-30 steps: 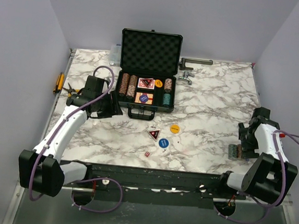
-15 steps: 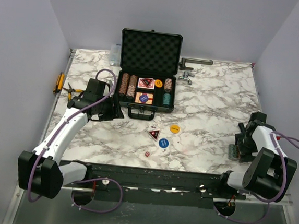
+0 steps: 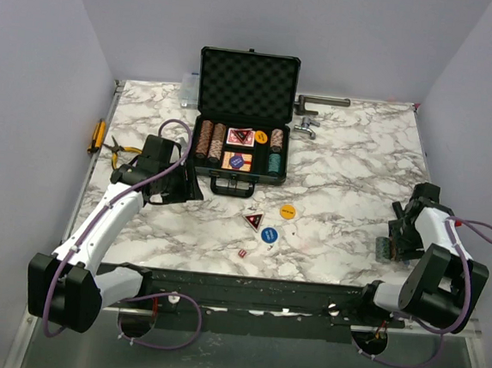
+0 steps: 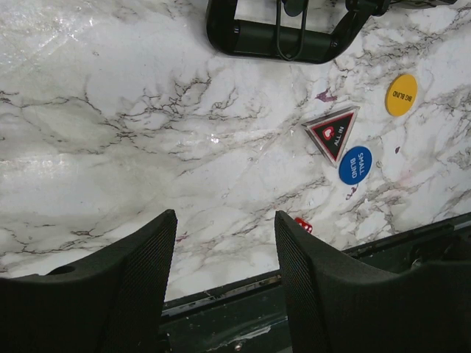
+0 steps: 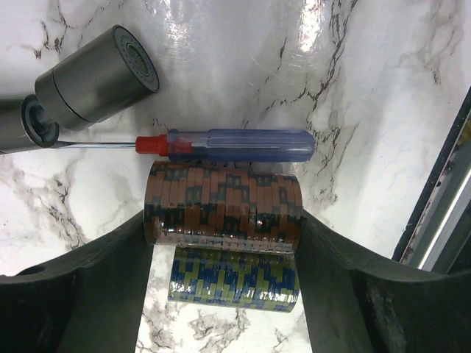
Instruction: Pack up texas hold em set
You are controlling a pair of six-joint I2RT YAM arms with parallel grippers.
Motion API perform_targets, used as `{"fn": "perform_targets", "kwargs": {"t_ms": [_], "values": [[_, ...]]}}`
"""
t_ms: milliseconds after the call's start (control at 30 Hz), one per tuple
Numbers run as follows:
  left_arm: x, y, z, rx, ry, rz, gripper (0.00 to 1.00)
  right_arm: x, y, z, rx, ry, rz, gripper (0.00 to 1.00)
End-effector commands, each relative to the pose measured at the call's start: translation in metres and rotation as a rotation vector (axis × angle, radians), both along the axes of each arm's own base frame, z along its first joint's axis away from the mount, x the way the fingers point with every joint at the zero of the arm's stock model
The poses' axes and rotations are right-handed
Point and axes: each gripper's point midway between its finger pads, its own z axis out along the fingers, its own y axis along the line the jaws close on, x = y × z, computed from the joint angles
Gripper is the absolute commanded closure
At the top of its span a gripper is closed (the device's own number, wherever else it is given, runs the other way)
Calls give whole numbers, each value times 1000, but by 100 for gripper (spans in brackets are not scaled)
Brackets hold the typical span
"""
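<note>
Right claw point(image 5: 224, 220) grips the brown chip stack point(image 5: 223, 202) by its ends on the surface point(image 5: 221, 59); left claw point(image 4: 224, 228) gapes empty; next, probably lift it toward the briefcase point(image 3: 248, 81).

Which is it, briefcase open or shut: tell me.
Open: the briefcase lid stands upright, and chip stacks show inside.

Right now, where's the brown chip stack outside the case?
In the right wrist view the brown chip stack lies on its side between the right fingers, a blue-handled screwdriver beyond it, a blue-and-yellow chip stack nearer; that's the table's right side.
</note>
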Motion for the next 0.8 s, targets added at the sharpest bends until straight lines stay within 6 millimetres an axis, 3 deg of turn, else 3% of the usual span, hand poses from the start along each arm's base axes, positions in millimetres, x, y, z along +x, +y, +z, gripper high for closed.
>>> {"fn": "perform_targets", "kwargs": {"t_ms": [0, 133, 767], "values": [[-1, 0, 4, 2, -34, -21, 45, 8, -7, 16, -28, -37, 0, 60], [-1, 0, 5, 3, -43, -25, 46, 21, -4, 34, -3, -97, 14, 73], [-19, 2, 1, -14, -20, 9, 50, 117, 21, 110, 170, -384, 199, 99]]}}
